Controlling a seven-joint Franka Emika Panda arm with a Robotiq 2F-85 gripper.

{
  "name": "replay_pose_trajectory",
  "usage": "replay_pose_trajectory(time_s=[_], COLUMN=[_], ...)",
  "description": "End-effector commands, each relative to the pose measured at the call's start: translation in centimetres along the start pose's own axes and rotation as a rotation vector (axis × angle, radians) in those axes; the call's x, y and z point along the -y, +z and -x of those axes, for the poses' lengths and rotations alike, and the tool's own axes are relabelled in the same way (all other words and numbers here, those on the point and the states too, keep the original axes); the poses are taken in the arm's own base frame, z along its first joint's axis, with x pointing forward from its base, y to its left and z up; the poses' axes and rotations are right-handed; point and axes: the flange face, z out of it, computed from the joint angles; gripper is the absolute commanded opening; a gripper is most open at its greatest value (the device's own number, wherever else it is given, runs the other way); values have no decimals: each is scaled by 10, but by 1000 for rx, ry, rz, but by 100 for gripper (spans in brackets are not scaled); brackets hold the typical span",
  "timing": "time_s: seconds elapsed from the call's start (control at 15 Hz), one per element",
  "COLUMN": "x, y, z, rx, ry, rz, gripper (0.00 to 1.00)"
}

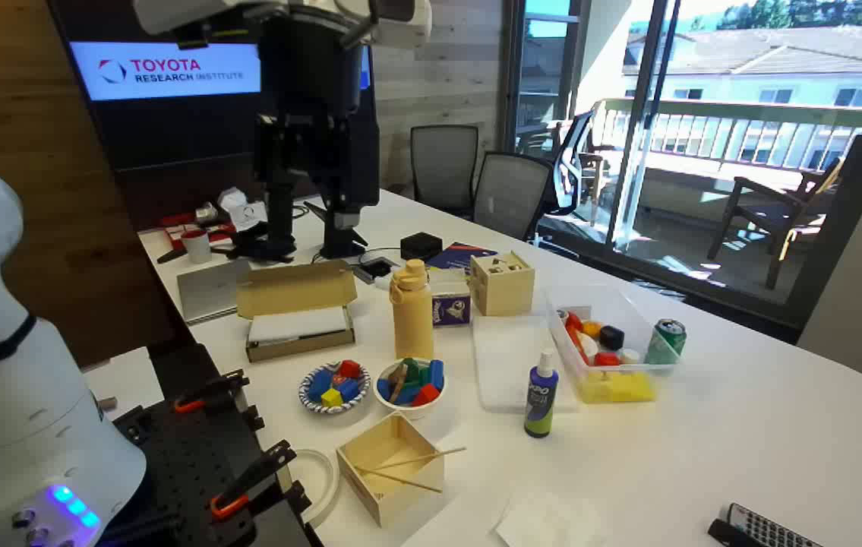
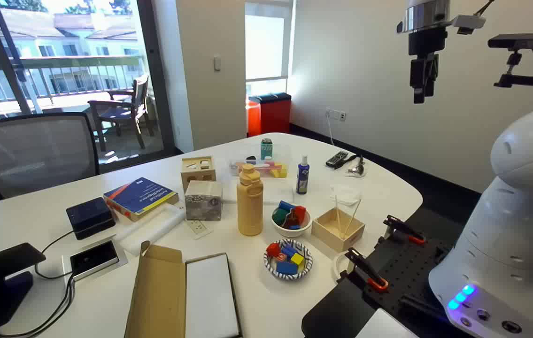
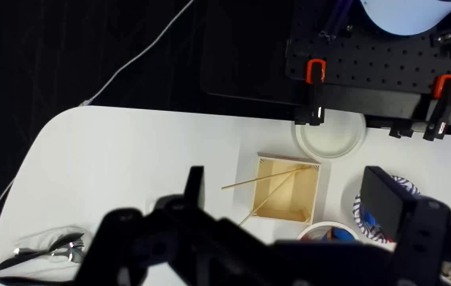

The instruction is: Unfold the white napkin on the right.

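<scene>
The white napkin [image 2: 347, 195] lies folded or rumpled on the white table, just beyond the open wooden box with two sticks. It also shows at the bottom edge of an exterior view [image 1: 544, 523], partly cut off and washed out against the table. In the wrist view it is mostly hidden behind the gripper, and I cannot make it out clearly. My gripper [image 3: 285, 174] is open and empty, its two fingers wide apart. It hangs high above the table, touching nothing, and shows in both exterior views [image 1: 311, 220] [image 2: 424, 94].
The wooden box [image 1: 393, 467] stands beside the napkin. A bowl [image 1: 411, 410] and a patterned plate [image 1: 334, 410] of blocks are near it. A spray bottle [image 1: 541, 399], a tall tan bottle [image 1: 412, 315], a clear bin [image 1: 620, 319] and bagged cutlery [image 3: 50, 254] stand or lie around.
</scene>
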Motion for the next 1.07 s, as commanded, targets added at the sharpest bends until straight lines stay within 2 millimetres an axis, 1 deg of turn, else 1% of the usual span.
replay_pose_trajectory(time_s=[0.0, 0.07, 0.27, 0.47, 0.6, 0.73, 0.87, 0.93, 1.0], x=[0, -1, -12, -30, -48, -67, -86, -95, -104], y=[0, 5, 32, 71, 106, 143, 182, 199, 211], z=[0, -8, -48, -98, -126, -145, -159, -166, -173], rx=[0, -20, -96, -204, -262, -296, -322, -340, -359], ry=[0, 41, 228, 389, 500, 609, 726, 787, 839], rz=[0, 7, -40, -67, -86, -116, -151, -167, -183], gripper=[100, 100, 100, 100, 100, 100, 100, 100, 100])
